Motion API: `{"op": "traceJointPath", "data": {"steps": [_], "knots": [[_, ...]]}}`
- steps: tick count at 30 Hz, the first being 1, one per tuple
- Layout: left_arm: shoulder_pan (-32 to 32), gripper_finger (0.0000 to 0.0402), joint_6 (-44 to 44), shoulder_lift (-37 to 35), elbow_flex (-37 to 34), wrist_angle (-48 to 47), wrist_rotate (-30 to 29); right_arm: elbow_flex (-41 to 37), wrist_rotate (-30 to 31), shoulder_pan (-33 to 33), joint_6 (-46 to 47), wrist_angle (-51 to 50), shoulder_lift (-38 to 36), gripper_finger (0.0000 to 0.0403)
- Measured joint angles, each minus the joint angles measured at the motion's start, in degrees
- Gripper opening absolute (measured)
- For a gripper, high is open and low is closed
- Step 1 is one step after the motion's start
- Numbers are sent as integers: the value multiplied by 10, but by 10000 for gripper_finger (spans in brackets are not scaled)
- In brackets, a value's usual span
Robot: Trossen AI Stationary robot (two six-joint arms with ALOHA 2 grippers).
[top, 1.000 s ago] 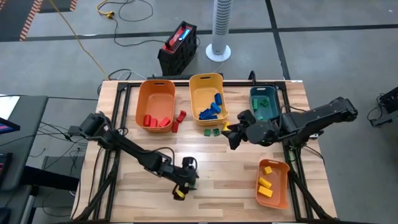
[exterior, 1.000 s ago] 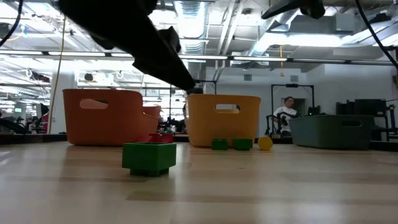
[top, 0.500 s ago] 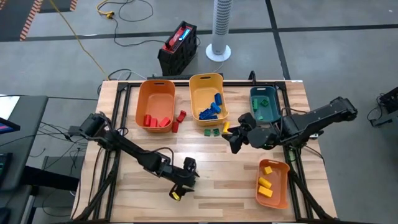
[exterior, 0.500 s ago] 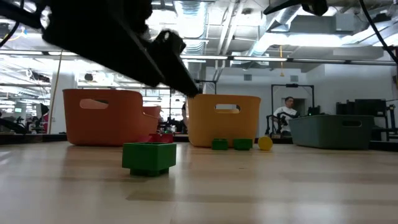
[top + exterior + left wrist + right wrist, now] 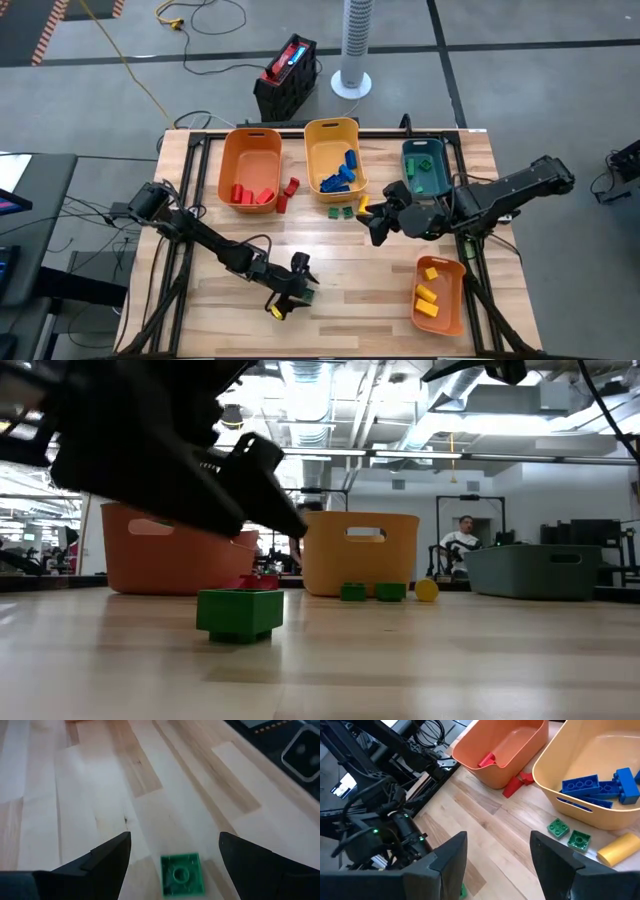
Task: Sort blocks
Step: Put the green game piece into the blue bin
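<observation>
The left gripper (image 5: pixel 290 296) hangs near the front edge of the table (image 5: pixel 340 265), left of centre, with its fingers (image 5: pixel 100 862) spread wide and nothing between them. In the left wrist view a small green block (image 5: pixel 182 874) lies flat on the wood in the gap between the two fingers, touching neither; in the low view it sits on the table with the dark arm above it, though how high the fingertips stand over it is hard to tell.

The right gripper (image 5: pixel 374 222) hovers right of the table's centre, fingers apart and empty. Ahead of it, two green blocks (image 5: pixel 568 834) and a yellow cylinder block (image 5: pixel 618 849) lie on the table just in front of the yellow bin (image 5: pixel 333 135), which holds the blue blocks (image 5: pixel 340 176). Two red blocks lie on the table between the yellow bin and the orange bin (image 5: pixel 250 150), which stands at the back edge and holds red blocks (image 5: pixel 250 194). The teal bin (image 5: pixel 424 180) at the back right holds green blocks (image 5: pixel 425 160). A second orange bin (image 5: pixel 440 272) at the front right corner holds yellow blocks (image 5: pixel 428 296).
</observation>
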Motion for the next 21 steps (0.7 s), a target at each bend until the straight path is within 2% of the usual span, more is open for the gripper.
{"op": "traceJointPath", "data": {"steps": [6, 10, 13, 21], "knots": [[0, 294, 13, 0, -20, 3, 13, 0, 0, 0, 3, 2, 0, 228], [3, 294, 6, 30, -21, 19, 18, 0, 0, -1, 6, 2, 0, 227], [3, 294, -1, 61, -8, 50, 22, 0, 0, -1, 9, 3, 0, 227], [3, 284, -20, 85, 11, 34, 12, 0, 0, 0, 18, 3, 0, 227]]}}
